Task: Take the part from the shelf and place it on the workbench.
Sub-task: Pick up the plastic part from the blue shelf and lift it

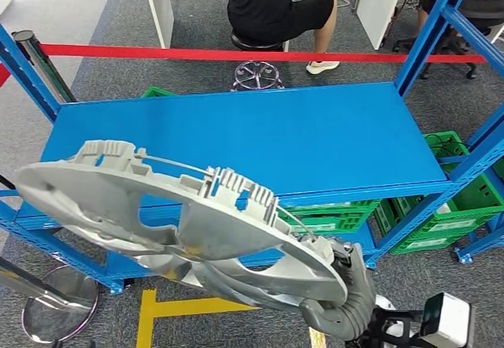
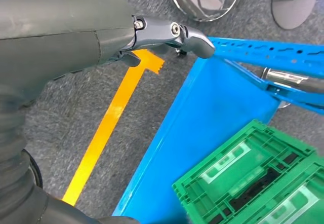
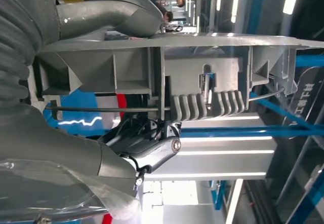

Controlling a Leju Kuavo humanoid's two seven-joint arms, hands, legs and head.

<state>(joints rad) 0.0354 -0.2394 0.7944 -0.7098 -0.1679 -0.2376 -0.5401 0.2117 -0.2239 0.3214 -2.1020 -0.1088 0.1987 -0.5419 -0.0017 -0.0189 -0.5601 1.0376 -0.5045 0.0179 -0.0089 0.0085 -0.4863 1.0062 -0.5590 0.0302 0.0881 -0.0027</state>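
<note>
Part: a large silver cast part (image 1: pixel 178 214) is hanging in the air in front of the blue shelf (image 1: pixel 250 139), stretching from the near left to the near right, tilted down toward the right.
Right hand: the right hand (image 1: pixel 339 285) is grasping the part at its near right end; in the right wrist view the fingers (image 3: pixel 153 150) are curling under the ribbed edge of the part (image 3: pixel 179 82) while the thumb is lying along its flat face.
Left hand: the left hand (image 2: pixel 114 36) is holding nothing, its fingers reaching out over the grey floor (image 2: pixel 69 107) and a yellow line (image 2: pixel 107 122).
Shelf: green crates (image 1: pixel 457 198) are sitting on the lower level at the right.
Background: a seated person (image 1: pixel 273 5) is sitting on a stool beyond a red barrier tape (image 1: pixel 178 51), far side.
</note>
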